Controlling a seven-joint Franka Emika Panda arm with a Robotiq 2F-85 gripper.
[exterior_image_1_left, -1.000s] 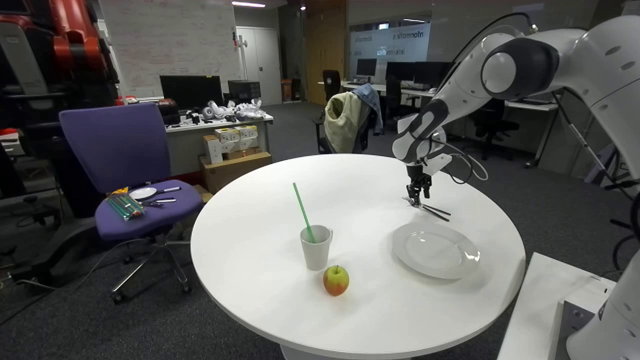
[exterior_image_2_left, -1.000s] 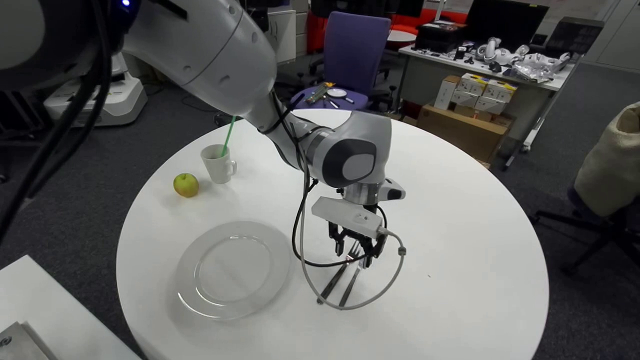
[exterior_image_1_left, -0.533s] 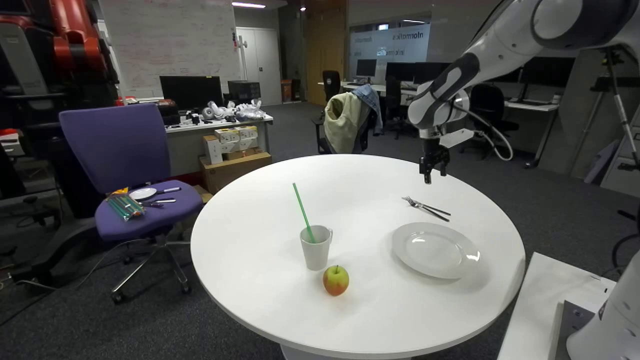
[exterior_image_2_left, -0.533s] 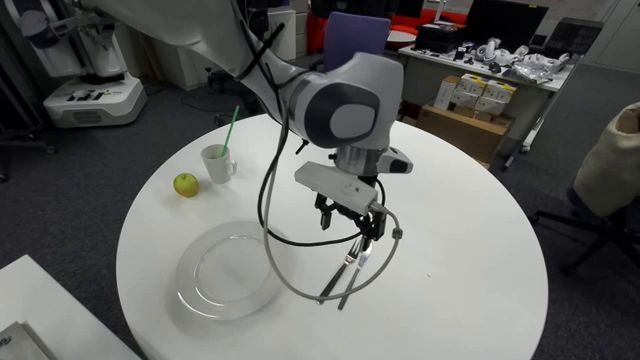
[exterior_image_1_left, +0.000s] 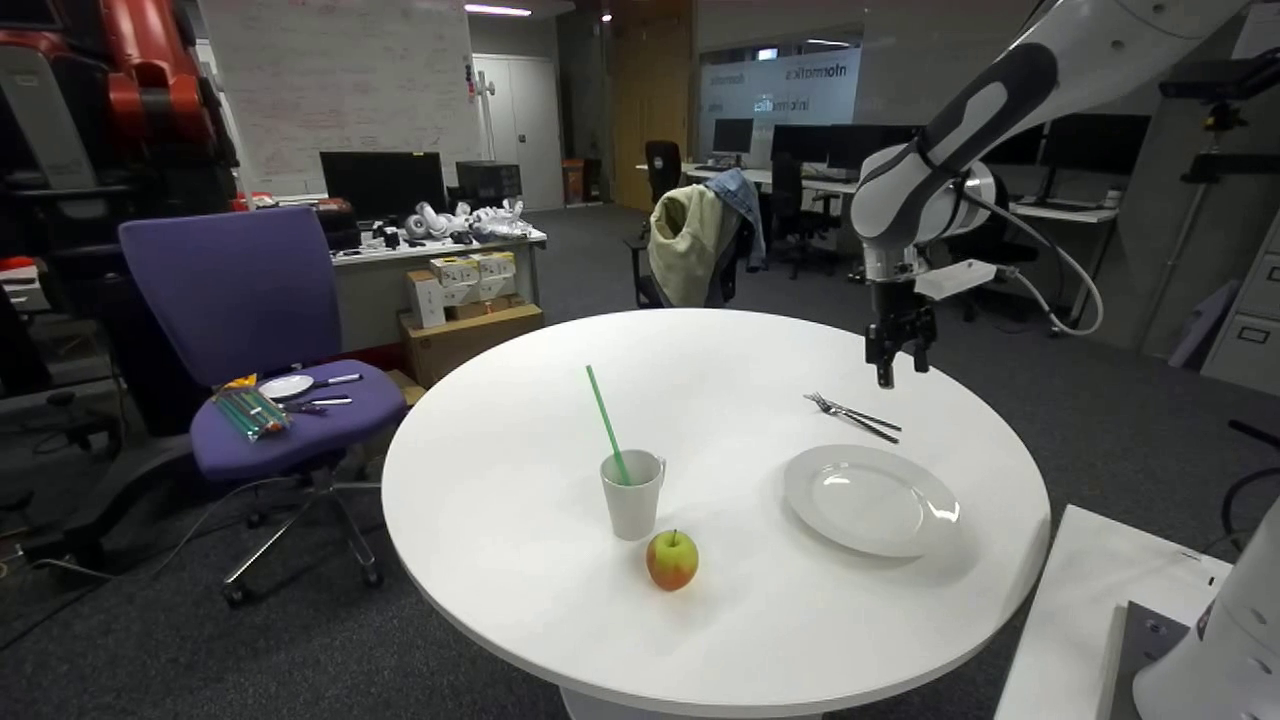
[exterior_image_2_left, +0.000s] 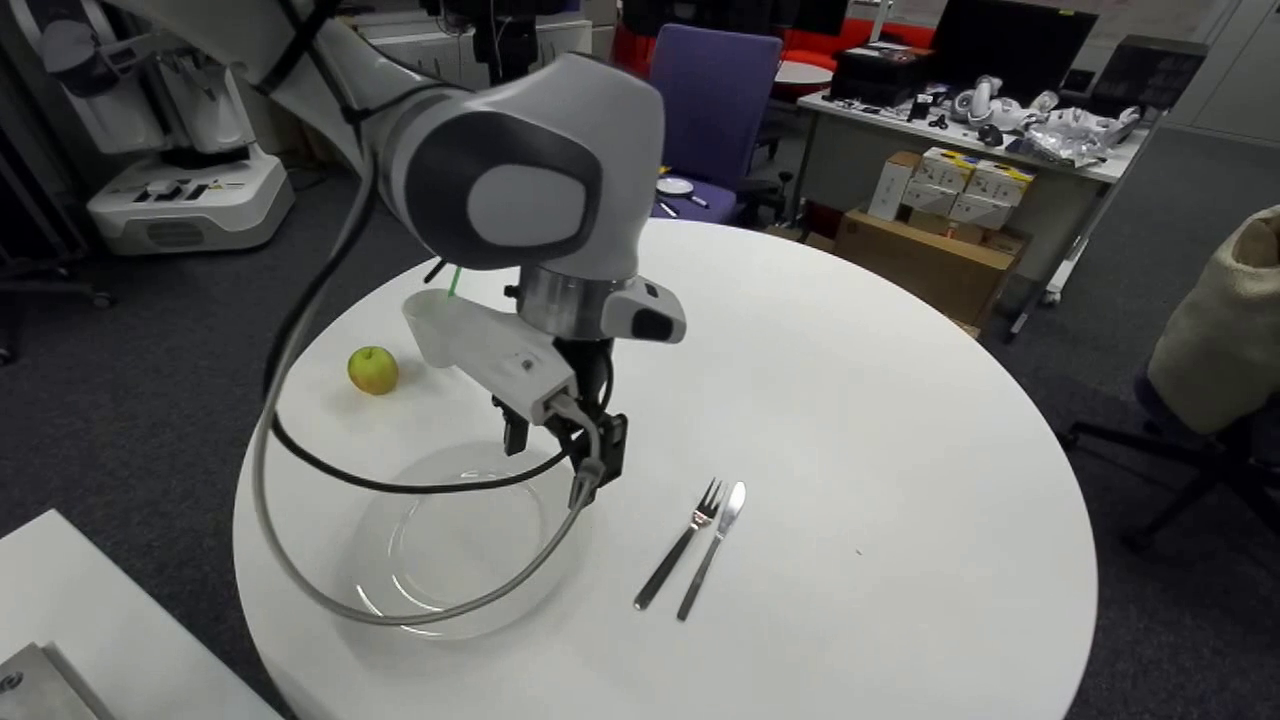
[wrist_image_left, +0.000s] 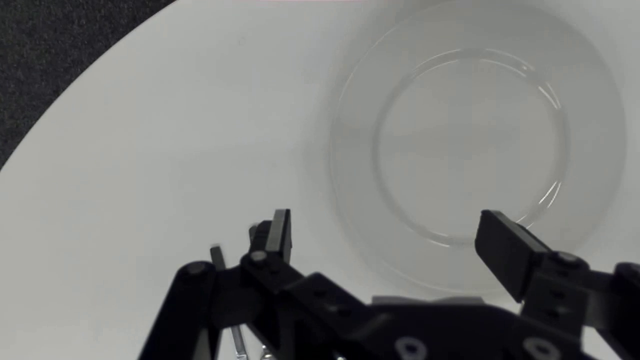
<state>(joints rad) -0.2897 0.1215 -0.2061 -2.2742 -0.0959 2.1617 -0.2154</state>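
My gripper (wrist_image_left: 386, 227) hangs in the air pointing down, its fingers spread wide apart with nothing between them and touching nothing. In the wrist view their gap overlaps the rim of the plate (wrist_image_left: 470, 140), which takes up much of what lies under me. The plate sits flat and face up on the table (exterior_image_1_left: 500, 480), a steady way for it to rest. Beside the plate, apart from it, lie a fork (exterior_image_2_left: 682, 543) and a knife (exterior_image_2_left: 712, 550), close together with their handles pointing the same way, probably so that one hand could take both. Away from the plate, on a different side from the fork and knife, a mug (exterior_image_1_left: 632, 510) stands upright; the straw (exterior_image_1_left: 604, 415) in it leans, I judge, because the mug's mouth is far wider than it is. Also on that side of the plate, near the mug, an apple (exterior_image_1_left: 672, 560) sits stem up, its base likely keeping it from rolling. Well apart from the plate, past the table's edge, a purple chair (exterior_image_1_left: 235, 290) holds a packet (exterior_image_1_left: 250, 411) and a small white dish (exterior_image_1_left: 286, 388), perhaps as spares.
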